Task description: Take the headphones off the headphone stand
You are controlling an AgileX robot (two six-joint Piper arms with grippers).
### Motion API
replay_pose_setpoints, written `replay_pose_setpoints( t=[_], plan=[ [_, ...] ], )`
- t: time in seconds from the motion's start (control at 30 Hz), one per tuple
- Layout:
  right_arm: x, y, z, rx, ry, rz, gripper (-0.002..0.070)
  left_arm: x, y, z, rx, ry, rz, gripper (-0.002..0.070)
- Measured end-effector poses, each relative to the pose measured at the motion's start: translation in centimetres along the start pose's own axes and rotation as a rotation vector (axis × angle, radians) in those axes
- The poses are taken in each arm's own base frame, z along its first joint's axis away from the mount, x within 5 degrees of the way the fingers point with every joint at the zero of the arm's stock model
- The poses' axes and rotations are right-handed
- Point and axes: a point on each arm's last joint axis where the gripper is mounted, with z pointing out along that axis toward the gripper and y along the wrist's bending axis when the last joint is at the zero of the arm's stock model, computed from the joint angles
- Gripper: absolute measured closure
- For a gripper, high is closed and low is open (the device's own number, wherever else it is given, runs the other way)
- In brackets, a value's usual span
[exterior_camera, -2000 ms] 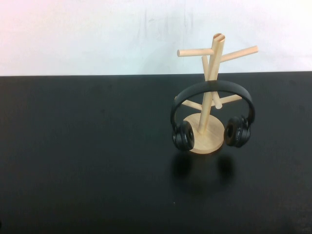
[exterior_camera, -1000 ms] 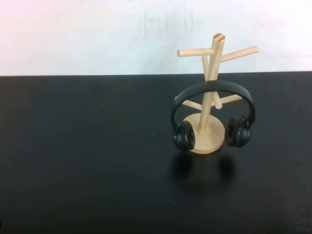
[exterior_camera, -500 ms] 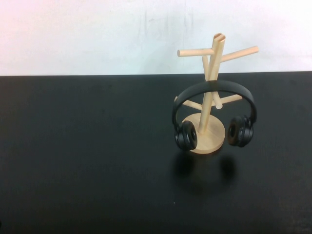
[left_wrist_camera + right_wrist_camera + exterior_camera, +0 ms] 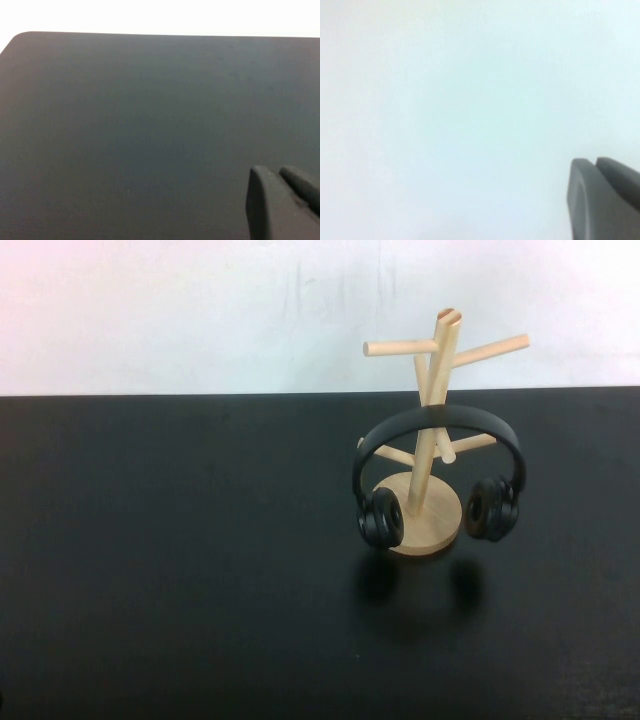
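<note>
Spanning the scene, black table [image 4: 180,570] carries headphone stand [image 4: 437,390] on robot's right; headphones [image 4: 438,472] hang on a lower peg, earcups by base. Left gripper [image 4: 280,200] and right gripper [image 4: 600,195] look pressed together, parked off-view. Nothing started; next: reach headband, lift clear.

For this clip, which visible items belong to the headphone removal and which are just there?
Job items:
- black over-ear headphones, hanging on the stand
- light wooden tree-shaped headphone stand
- left gripper, over bare table
- right gripper, facing the wall

Just there:
- black table
- white wall
</note>
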Motion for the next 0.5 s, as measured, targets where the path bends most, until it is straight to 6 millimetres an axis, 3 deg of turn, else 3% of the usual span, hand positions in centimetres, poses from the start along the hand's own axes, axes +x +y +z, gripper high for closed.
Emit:
replay_pose_setpoints(
  t=[0.13,0.5],
  plan=[
    [2.9,-0.5,3.6,0.041,0.271,-0.044,0.0682,0.0,0.0,0.0,0.000,0.000,0.000,0.0673],
    [9.0,-0.5,9.3,-0.027,0.614,-0.177,0.0682,0.0,0.0,0.0,0.000,0.000,0.000,0.0673]
  ],
)
